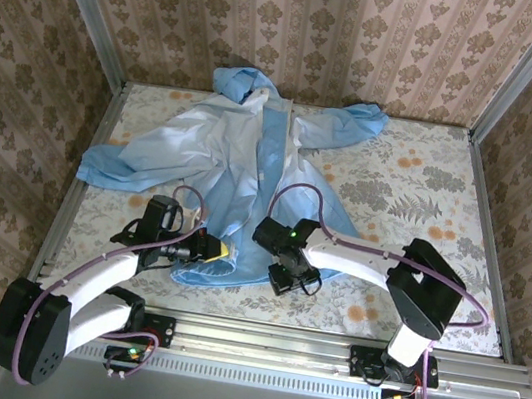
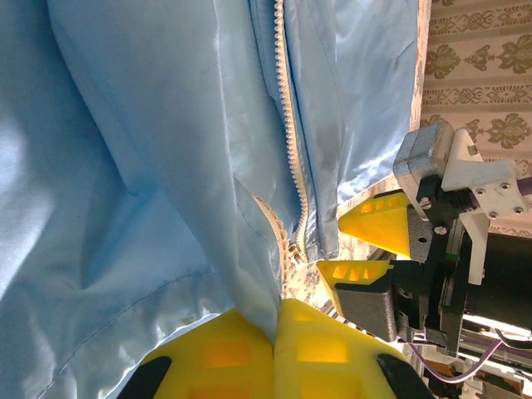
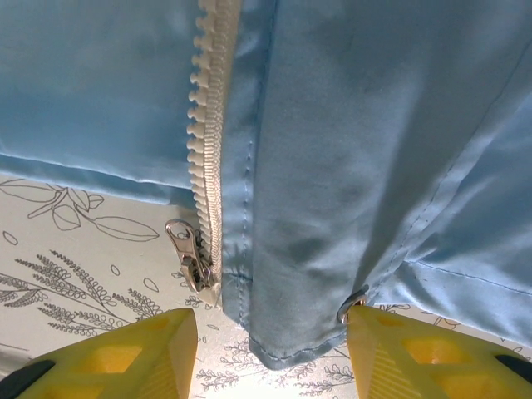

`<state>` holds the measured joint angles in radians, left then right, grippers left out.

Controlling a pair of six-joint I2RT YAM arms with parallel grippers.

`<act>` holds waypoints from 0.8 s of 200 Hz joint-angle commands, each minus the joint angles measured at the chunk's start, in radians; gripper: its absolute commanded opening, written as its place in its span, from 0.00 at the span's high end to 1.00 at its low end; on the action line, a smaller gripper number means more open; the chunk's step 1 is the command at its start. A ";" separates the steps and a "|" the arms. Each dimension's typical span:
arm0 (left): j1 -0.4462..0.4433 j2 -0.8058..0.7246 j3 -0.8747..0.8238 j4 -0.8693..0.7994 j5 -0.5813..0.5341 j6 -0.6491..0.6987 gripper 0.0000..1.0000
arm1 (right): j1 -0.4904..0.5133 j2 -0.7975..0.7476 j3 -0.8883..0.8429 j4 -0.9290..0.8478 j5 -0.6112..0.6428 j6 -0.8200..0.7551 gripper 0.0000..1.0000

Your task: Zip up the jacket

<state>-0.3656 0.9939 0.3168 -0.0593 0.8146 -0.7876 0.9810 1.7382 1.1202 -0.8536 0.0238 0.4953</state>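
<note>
The left tool (image 2: 274, 320) is closed on the hem of the jacket (image 1: 223, 152), with fabric pinched between its fingers, at the near edge of the surface (image 1: 420, 184). Just beside it at 3 o'clock, the right tool (image 3: 270, 328) stands wide and empty, its fingers either side of the hem corner. Contact with the cloth cannot be told.

The zipper pull (image 3: 189, 253) lies on the surface at the bottom of the teeth (image 3: 208, 125), toward 10 o'clock from the right tool's gap. Beyond, the jacket lies spread front-up, with the hood (image 1: 244, 83) at 12 o'clock by the surface's far edge.

Judgement: the hem is anchored, but the pull is not yet taken. The next move calls for the right tool to shift toward 10 o'clock and close on the small pull. It should then draw toward 12 o'clock while the left tool keeps tension. Whether both tooth rows are seated in the slider cannot be told.
</note>
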 commanded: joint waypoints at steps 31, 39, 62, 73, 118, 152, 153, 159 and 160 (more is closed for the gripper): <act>-0.005 -0.002 0.021 0.001 0.000 0.033 1.00 | 0.007 0.068 0.030 -0.031 0.030 -0.017 0.55; -0.005 -0.007 0.021 -0.003 -0.002 0.035 1.00 | 0.007 0.066 0.028 -0.034 0.029 -0.015 0.59; -0.006 -0.012 0.021 -0.011 -0.003 0.039 1.00 | 0.007 0.053 0.023 -0.044 0.023 -0.012 0.78; -0.006 -0.012 0.023 -0.011 -0.004 0.040 1.00 | 0.007 0.041 0.020 -0.042 0.021 -0.014 0.86; -0.008 -0.020 0.039 -0.025 -0.002 0.045 1.00 | 0.007 -0.060 -0.006 0.028 0.013 -0.008 1.00; -0.024 -0.043 0.054 -0.026 -0.016 0.040 1.00 | 0.006 -0.160 -0.044 0.111 0.022 -0.001 1.00; -0.026 -0.043 0.055 -0.025 -0.017 0.039 1.00 | 0.006 -0.163 -0.044 0.113 0.022 -0.001 1.00; -0.031 -0.045 0.059 -0.024 -0.022 0.041 1.00 | 0.005 -0.179 -0.048 0.128 0.026 -0.003 1.00; -0.033 -0.046 0.060 -0.023 -0.023 0.041 1.00 | 0.005 -0.183 -0.048 0.131 0.027 -0.004 1.00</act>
<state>-0.3767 0.9733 0.3363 -0.0792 0.8104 -0.7685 0.9810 1.6314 1.0973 -0.7944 0.0299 0.4820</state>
